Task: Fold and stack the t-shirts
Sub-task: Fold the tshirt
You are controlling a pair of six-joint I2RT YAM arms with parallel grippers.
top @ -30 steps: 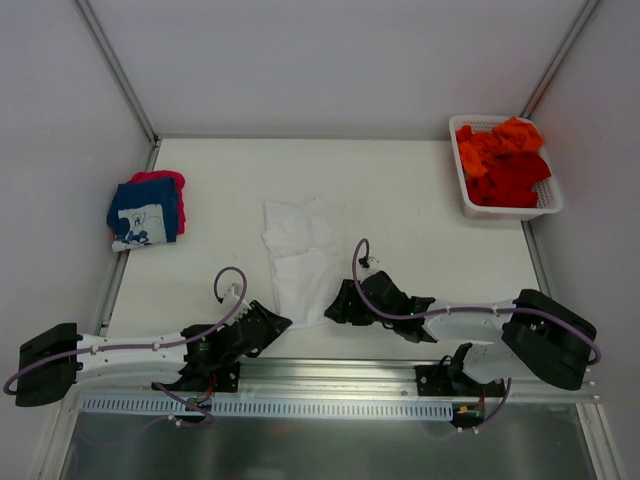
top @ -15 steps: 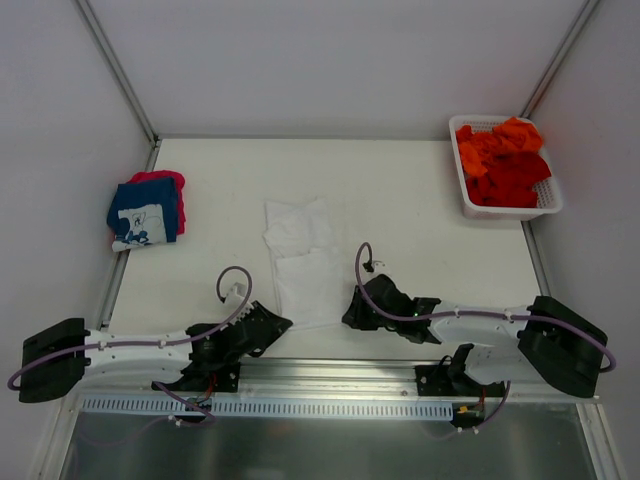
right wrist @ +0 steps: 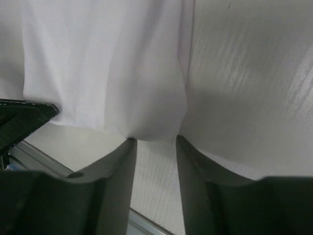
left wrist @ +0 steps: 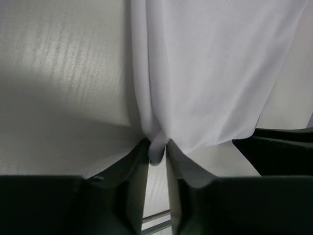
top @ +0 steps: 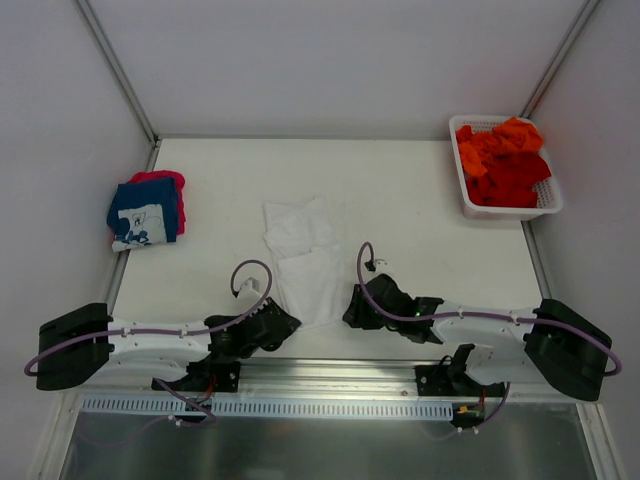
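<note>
White t-shirt (top: 305,265) on table (top: 420,190), partly folded. At its near hem: left gripper (left wrist: 157,152) pinches cloth; right gripper (right wrist: 155,142) has jaws parted, hem at tips. Well left of it: navy tee (top: 150,200) stacked on pink-red tee (top: 165,178). Far right: orange and red tees (top: 500,165) heaped in basket (top: 508,211), waiting.

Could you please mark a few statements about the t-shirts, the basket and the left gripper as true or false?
1. The left gripper is shut on a pinch of the plain white cloth t-shirt. True.
2. The white plastic lattice basket is empty. False: it holds crumpled orange and red t-shirts.
3. The navy t-shirt with white print lies on top of the pink-red t-shirt. True.
4. The plain white cloth t-shirt touches the navy one. False: it lies apart from it, in the middle of the white table.
</note>
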